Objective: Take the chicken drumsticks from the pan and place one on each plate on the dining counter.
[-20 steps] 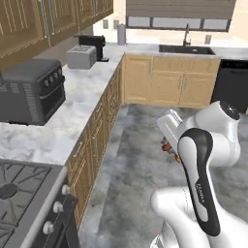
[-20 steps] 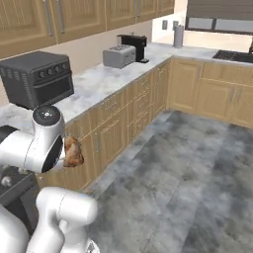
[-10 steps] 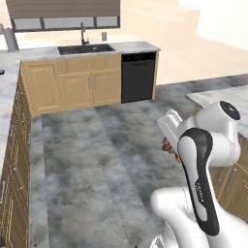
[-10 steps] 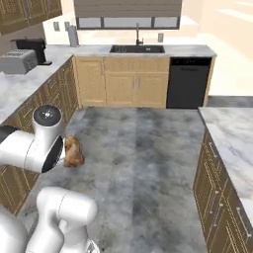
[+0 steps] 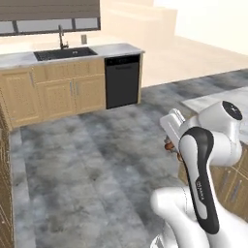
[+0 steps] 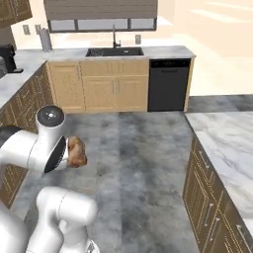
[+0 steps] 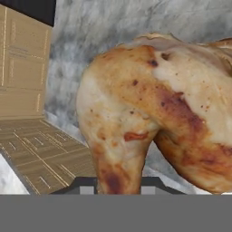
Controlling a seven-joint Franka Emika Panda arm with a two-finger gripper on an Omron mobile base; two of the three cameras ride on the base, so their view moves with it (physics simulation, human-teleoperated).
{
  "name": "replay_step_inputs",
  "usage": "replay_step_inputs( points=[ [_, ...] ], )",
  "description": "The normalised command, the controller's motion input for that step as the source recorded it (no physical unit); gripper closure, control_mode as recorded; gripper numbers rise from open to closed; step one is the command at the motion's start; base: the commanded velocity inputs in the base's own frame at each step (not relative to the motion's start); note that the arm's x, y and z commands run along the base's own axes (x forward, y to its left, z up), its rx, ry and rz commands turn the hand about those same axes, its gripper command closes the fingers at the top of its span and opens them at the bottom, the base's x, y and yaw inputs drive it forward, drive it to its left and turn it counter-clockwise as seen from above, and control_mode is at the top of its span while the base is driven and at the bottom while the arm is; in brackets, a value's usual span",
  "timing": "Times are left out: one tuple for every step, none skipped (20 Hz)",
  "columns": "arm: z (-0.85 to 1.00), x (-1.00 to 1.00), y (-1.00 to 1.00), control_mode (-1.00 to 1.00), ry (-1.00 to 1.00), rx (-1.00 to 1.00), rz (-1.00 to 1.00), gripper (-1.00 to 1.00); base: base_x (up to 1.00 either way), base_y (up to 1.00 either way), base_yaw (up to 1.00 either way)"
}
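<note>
Open grey floor (image 6: 133, 163) lay ahead of the tool (image 6: 69, 153), bounded by the sink cabinets (image 6: 113, 84) and black dishwasher (image 6: 168, 84) at the far wall and a marble counter (image 6: 227, 143) to the right.

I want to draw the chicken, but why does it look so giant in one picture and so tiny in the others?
In the hand view the camera sits right against the chicken drumstick, so it looms huge and sharp; in the right base view it is a small, soft orange lump beside the arm; in the left base view just a sliver.
</note>
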Motion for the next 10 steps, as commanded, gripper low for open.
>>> replay_step_inputs(
  points=[
    [0.00,0.00,0.00,1.00,0.00,0.00,0.00,1.00,1.00,0.11,-0.09],
    [0.00,0.00,0.00,1.00,0.00,0.00,0.00,1.00,1.00,0.09,-0.11],
    [0.00,0.00,0.00,1.00,0.00,0.00,0.00,1.00,0.98,0.06,-0.17],
    [0.00,0.00,0.00,1.00,0.00,0.00,0.00,1.00,0.90,0.04,-0.25],
    [0.00,0.00,0.00,1.00,0.00,0.00,0.00,1.00,0.83,0.05,-0.32],
    [0.00,0.00,0.00,1.00,0.00,0.00,0.00,1.00,0.76,0.05,-0.38],
    [0.00,0.00,0.00,1.00,0.00,0.00,0.00,1.00,0.72,0.08,-0.43],
    [0.00,0.00,0.00,1.00,0.00,0.00,0.00,1.00,0.71,0.08,-0.48],
    [0.00,0.00,0.00,1.00,0.00,0.00,0.00,1.00,0.71,0.06,-0.52],
    [0.00,0.00,0.00,1.00,0.00,0.00,0.00,1.00,0.71,0.05,-0.54]
  ],
)
